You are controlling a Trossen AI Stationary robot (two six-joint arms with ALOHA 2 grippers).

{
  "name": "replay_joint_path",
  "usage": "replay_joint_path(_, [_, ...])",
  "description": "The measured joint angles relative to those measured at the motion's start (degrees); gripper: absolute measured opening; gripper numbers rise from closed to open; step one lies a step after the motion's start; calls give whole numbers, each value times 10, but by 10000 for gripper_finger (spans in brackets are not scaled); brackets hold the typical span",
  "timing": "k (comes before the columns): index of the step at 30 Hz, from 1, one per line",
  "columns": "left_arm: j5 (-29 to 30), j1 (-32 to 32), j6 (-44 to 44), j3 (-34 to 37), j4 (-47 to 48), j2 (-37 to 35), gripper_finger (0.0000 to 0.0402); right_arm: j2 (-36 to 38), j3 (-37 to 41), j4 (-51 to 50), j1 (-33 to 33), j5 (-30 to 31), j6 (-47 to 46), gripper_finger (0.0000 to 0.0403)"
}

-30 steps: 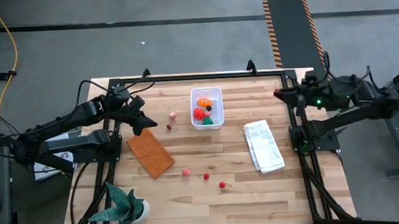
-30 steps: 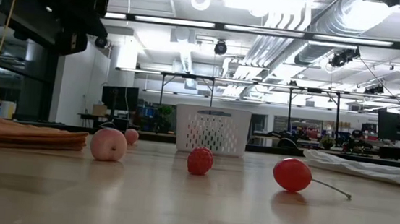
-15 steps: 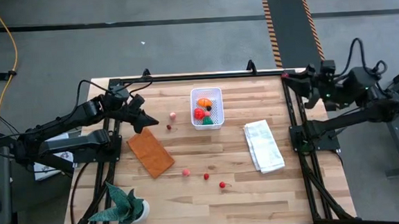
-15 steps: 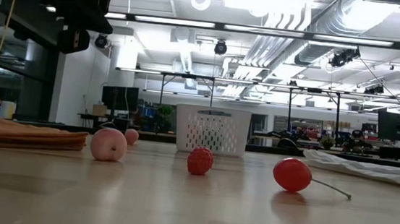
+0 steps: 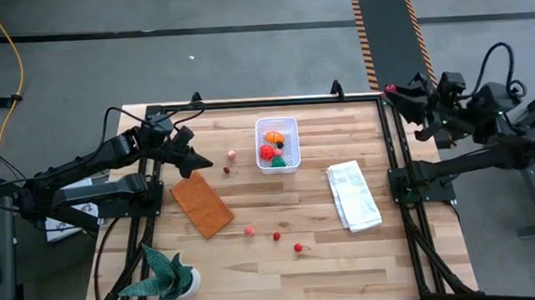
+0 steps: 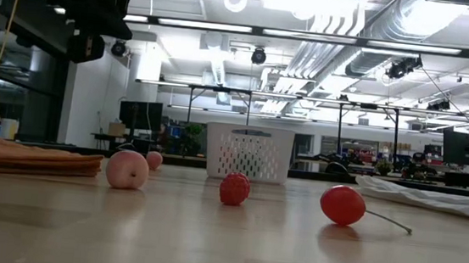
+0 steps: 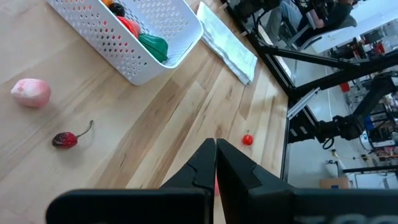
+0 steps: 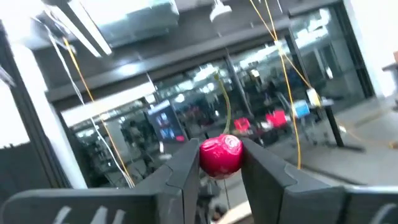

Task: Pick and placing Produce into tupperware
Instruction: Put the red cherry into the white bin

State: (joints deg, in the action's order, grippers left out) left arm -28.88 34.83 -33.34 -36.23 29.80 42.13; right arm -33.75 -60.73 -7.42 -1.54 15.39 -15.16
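Cherry (image 8: pixel 221 155) between right tool (image 8: pixel 219 163) fingers

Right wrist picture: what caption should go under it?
Right gripper pinches a red cherry between its fingers, lifted toward the room.

Bright ceiling strips (image 6: pixel 311 38) light the room evenly from above, leaving only soft, short shadows on the desk (image 5: pixel 256 262). In the low view the near desk surface is blurred. The right wrist view is hazy, its background smeared, with glare toward 12 o'clock.
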Motion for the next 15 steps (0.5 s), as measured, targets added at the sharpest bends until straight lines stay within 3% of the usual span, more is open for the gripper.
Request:
replay_joint_path(10, [0, 0, -4, 0, 0, 0, 3, -63, -30, 27, -70, -93, 5, 94])
replay_joint_path(15, [0, 0, -3, 0, 0, 0, 3, -116, -101, -40, -136, -152, 7, 94])
